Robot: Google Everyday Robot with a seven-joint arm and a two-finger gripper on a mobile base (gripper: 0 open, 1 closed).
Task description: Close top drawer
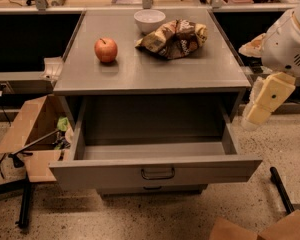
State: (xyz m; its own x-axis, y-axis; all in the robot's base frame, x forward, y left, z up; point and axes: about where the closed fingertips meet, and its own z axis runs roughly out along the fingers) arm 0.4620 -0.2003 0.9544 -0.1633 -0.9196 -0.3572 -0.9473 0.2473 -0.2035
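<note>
Camera view. Top drawer: wide grey metal, standing open well forward of the front edge of the surface; deep box, small dark bail handle centred on the front panel. Sliver of a lower drawer just beneath. On the surface: red apple near the left edge, white bowl at the back edge, crumpled snack bag just beside the bowl, toward the back right corner. Claw: cream-coloured, hanging off the front right corner, above the drawer's right side wall and apart from it; wide open.
</note>
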